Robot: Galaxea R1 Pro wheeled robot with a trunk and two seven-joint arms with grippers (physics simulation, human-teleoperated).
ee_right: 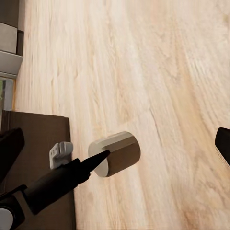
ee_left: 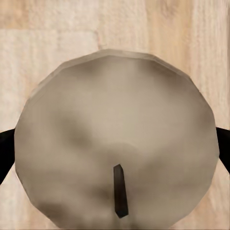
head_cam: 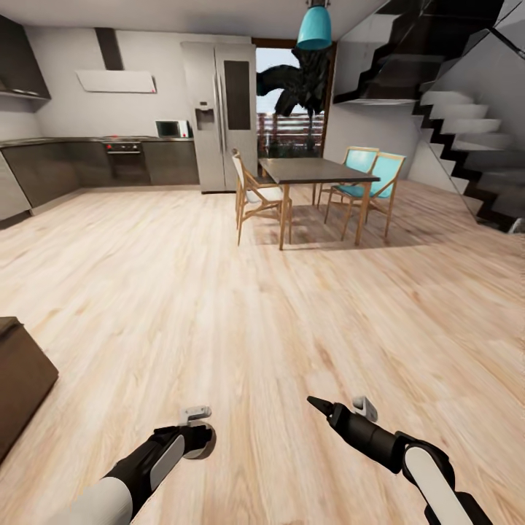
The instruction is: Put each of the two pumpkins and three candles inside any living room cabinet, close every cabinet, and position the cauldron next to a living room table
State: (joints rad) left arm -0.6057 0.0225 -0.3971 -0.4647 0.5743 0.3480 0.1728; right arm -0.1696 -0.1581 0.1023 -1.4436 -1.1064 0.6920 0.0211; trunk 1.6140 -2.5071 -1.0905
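A stubby grey-brown candle [ee_left: 115,143] with a dark wick is seen end-on in the left wrist view. Black fingers [ee_left: 4,149] press on both of its sides, so my left gripper [head_cam: 201,440] is shut on it, low over the wood floor. The right wrist view shows that same candle [ee_right: 120,152] lying sideways at the tip of the left arm. My right gripper [head_cam: 315,402] hovers over bare floor to the right, its fingers [ee_right: 10,146] spread wide with nothing between them. The pumpkins, cauldron and coffee table are out of view.
A corner of a low dark-brown unit [head_cam: 22,372] stands at the left edge, also seen as a brown top [ee_right: 38,139]. Ahead is open wood floor, then a dining table [head_cam: 313,171] with chairs, a fridge [head_cam: 222,109], kitchen counters [head_cam: 87,157] and stairs [head_cam: 467,138].
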